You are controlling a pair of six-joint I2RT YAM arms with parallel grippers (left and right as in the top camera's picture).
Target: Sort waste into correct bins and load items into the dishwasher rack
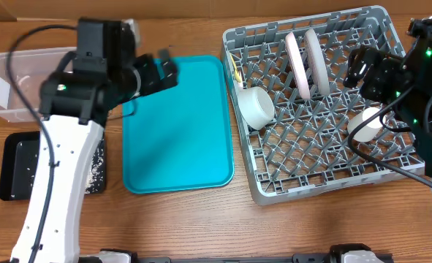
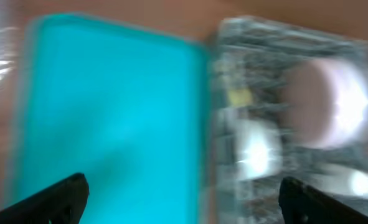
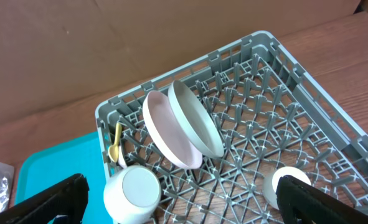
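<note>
Emptily agape: left gripper (image 2: 184,186), right gripper (image 3: 182,184).

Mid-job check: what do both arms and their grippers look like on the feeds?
The left arm has a long white link, black joints and a black cable alongside. The right arm is black, with green lights and black cables. The left gripper and right gripper are both black.
</note>
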